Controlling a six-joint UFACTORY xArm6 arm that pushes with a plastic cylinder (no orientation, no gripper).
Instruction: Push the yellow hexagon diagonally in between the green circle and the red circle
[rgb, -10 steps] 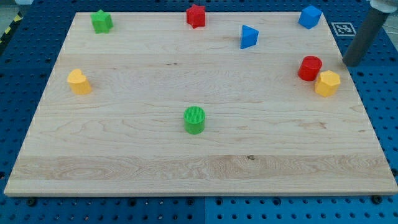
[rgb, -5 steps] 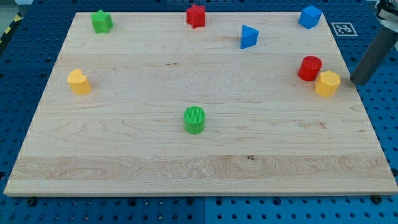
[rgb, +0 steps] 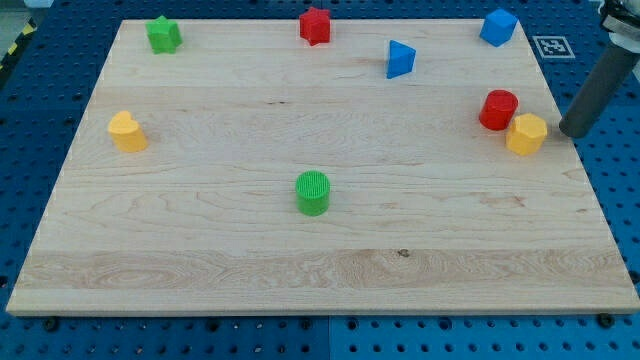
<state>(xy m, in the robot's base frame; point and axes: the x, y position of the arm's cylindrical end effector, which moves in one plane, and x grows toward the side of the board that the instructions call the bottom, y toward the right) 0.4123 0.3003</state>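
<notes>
Wooden board (rgb: 200, 250) on blue pegboard: yellow hexagon (rgb: 526, 133) at right edge touching red circle (rgb: 498, 109), my tip (rgb: 567, 133) (bare rod, nothing held) just right of it—approach step, next push down-left toward green circle (rgb: 313, 192).

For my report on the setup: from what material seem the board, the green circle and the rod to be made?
The board: pale wood, matte, with visible grain lines and a small dark knot. The green circle: probably plastic, evenly coloured, with fine ridges on top, perhaps 3D-printed. The rod above my tip, just right of the yellow hexagon: dark, smooth, maybe metal or plastic; I cannot tell.
</notes>
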